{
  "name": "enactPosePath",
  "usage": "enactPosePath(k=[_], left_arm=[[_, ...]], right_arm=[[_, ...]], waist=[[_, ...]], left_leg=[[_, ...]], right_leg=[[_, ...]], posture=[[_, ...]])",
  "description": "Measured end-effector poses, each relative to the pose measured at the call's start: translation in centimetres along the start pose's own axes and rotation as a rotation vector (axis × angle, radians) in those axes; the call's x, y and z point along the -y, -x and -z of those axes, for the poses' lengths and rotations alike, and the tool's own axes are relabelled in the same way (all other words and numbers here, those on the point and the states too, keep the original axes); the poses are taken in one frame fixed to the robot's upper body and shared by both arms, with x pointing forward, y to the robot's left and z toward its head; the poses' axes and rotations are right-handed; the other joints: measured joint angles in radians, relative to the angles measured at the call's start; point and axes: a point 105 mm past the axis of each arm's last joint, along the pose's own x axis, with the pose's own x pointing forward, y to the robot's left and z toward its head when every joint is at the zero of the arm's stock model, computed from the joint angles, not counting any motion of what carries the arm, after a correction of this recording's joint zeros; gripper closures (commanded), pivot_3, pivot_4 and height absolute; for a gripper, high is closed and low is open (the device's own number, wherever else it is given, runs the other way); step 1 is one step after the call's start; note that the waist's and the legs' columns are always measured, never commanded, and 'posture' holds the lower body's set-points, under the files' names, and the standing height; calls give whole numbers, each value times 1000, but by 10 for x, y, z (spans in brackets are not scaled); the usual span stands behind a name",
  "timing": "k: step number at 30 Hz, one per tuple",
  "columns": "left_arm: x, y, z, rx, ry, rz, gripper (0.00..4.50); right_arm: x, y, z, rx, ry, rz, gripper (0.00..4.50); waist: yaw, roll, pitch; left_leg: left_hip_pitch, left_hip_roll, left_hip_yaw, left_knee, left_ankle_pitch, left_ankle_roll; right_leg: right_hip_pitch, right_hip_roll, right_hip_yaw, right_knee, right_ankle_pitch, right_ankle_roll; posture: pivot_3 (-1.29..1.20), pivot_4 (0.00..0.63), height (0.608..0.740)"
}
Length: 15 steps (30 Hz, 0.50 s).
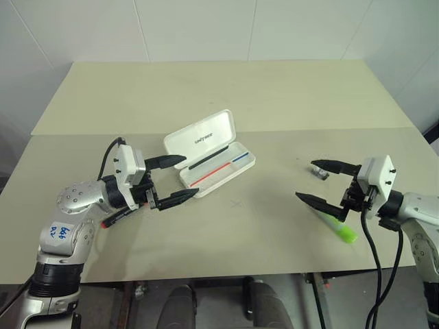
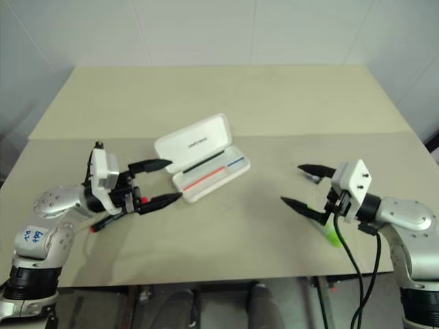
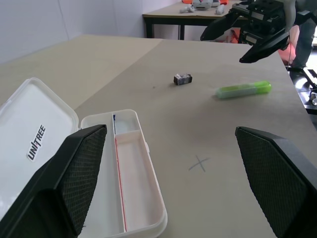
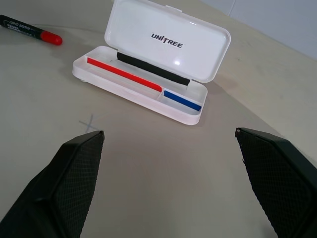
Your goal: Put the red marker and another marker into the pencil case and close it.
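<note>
White plastic, the pencil case (image 1: 218,163) lies open near the middle of a beige table (image 1: 226,89), its lid raised and printed "UNITREE", with a red stripe and a blue stripe along the inside of the tray. Nothing else lies in the tray.

The left gripper (image 1: 177,179) hangs just beside the case on the robot's left, its two black fingers spread wide and holding nothing. The red marker (image 4: 30,29), black with a red cap, lies on the table beneath that arm, outside the case.

The right gripper (image 1: 321,181) hovers well apart from the case on the robot's right, fingers also spread wide and empty. The lime-green highlighter (image 3: 244,89) lies flat on the table just below this gripper, not touched by it. A small dark and silver object (image 3: 183,79), too small to identify, sits on the table between the highlighter and the case.
</note>
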Motion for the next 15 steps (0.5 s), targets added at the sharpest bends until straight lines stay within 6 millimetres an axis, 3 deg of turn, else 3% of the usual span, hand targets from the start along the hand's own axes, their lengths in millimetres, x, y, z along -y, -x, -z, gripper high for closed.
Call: enactPosePath(k=[7, 14, 15], left_arm=[[-5, -3, 7, -45, -9, -77, 43], [20, -15, 17, -95, 44, -84, 43], [22, -16, 18, -99, 49, -87, 225]], right_arm=[[-7, -15, -3, 44, -3, -41, 0], [-17, -34, -11, 109, -15, -105, 0], [-19, -38, -13, 123, -16, -117, 0]], waist=[[-1, 0, 0], [-1, 0, 0], [-1, 0, 0]], left_leg=[[1, 0, 0, 1, 0, 0], [1, 0, 0, 1, 0, 0], [1, 0, 0, 1, 0, 0]], right_leg=[[0, 0, 0, 1, 0, 0], [0, 0, 1, 2, 0, 0], [0, 0, 1, 3, 0, 0]], posture=[[0, 150, 740], [0, 150, 740], [0, 150, 740]])
